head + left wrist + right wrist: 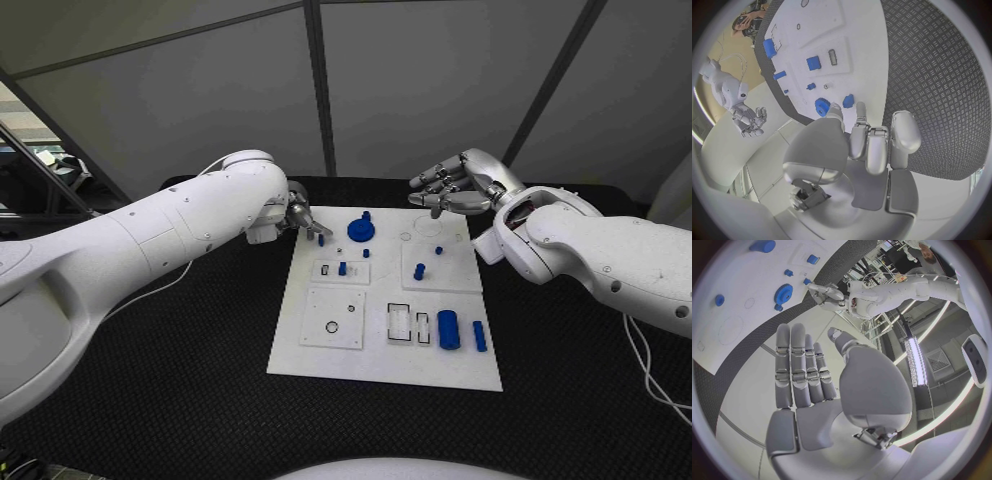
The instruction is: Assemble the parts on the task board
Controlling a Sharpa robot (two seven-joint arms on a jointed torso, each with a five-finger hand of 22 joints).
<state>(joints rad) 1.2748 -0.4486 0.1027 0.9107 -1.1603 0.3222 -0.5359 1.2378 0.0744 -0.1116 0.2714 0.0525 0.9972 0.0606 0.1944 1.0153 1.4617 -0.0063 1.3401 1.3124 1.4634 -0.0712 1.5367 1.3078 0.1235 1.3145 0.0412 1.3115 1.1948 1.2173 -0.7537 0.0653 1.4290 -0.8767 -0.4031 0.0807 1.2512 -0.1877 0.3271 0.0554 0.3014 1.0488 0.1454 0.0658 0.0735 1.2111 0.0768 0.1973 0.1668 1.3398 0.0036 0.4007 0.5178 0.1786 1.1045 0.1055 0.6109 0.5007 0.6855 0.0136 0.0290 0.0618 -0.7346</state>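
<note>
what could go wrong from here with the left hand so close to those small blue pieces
1. The left hand hovers at the task board's far left corner, fingertips beside a small blue part and the blue gear; a careless reach might knock them.
2. Several small parts stand close together there, so it may pinch the wrong one.
3. The right hand is raised and open, off the board, so nothing steadies it.
</note>
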